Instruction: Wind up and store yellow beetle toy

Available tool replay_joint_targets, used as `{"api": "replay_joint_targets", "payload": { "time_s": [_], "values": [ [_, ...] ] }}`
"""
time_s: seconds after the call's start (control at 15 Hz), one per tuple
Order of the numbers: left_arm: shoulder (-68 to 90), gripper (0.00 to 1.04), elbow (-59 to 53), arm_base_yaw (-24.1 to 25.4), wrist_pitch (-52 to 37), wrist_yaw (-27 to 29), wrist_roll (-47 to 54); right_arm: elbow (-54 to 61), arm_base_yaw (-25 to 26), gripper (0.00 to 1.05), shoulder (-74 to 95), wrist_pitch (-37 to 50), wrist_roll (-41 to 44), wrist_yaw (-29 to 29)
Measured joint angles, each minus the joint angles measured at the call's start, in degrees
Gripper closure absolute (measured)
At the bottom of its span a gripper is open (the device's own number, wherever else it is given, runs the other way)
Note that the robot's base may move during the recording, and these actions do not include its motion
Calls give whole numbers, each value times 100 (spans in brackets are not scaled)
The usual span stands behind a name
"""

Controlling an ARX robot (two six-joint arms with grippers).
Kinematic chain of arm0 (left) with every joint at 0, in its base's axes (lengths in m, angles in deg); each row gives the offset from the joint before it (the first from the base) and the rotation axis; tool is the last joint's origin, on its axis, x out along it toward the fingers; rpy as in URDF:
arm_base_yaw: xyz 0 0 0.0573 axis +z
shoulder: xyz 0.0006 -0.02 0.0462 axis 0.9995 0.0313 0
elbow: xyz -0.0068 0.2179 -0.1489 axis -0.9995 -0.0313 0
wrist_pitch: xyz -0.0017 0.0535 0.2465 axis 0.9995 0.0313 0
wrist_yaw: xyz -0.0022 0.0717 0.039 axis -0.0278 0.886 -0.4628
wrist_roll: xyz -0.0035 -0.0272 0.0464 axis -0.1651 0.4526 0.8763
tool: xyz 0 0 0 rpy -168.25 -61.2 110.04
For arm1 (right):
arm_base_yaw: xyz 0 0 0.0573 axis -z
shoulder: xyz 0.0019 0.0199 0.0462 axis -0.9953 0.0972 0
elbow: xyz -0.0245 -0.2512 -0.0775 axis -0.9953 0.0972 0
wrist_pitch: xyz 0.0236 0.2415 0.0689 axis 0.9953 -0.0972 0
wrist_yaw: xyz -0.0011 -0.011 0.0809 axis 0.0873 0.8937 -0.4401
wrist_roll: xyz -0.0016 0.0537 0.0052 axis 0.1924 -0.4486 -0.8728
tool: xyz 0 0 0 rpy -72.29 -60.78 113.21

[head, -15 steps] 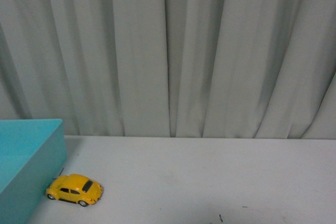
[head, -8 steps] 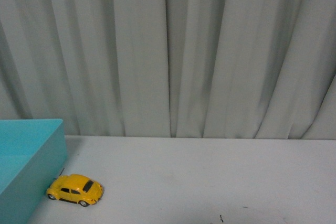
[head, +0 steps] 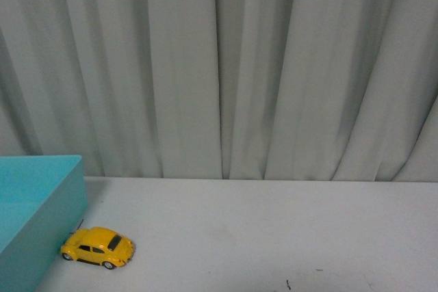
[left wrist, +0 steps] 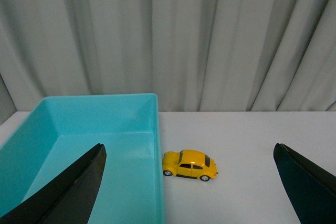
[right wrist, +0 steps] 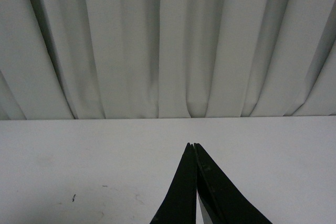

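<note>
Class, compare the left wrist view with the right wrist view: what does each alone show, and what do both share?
Left wrist only: the yellow beetle toy on its wheels close beside the teal bin, and the left end effector open wide. Right wrist only: the right end effector shut, holding nothing. Both: the white table and grey curtain.

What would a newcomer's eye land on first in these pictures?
The yellow toy car stands out, sitting on the white table right beside the outer wall of a turquoise bin at the front left. A grey curtain fills the background. The left gripper is open wide toward the car; the right gripper is shut.
</note>
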Motion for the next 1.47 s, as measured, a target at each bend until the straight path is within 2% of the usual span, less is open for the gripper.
{"api": "replay_joint_targets", "payload": {
  "time_s": [0.4,0.47,0.73,0.8,1.13,1.27,1.33,1.4,1.47],
  "values": [
    [0,7,0,0,0,2,0,0,0,103,-599,-643,-4,0],
    [0,7,0,0,0,-2,0,-2,0,103,-1104,-1427,-13,-4],
    [0,7,0,0,-2,2,0,-2,0,103,-1526,-1572,-15,17],
    [0,7,0,0,-2,2,0,-2,0,100,-1526,-1572,-15,20],
    [0,7,0,0,-2,2,0,-2,0,54,-1526,-1572,-15,20],
    [0,7,0,0,-2,2,0,-2,0,39,-1526,-1572,-15,20],
    [0,7,0,0,-2,2,0,-2,0,25,-1526,-1572,-15,17],
    [98,7,125,-101,483,304,-179,-2,0,16,-1523,-1567,-15,20],
    [1102,7,813,-619,1762,1473,-1121,-2,0,5,-1523,-1574,-22,17]
  ]
}}
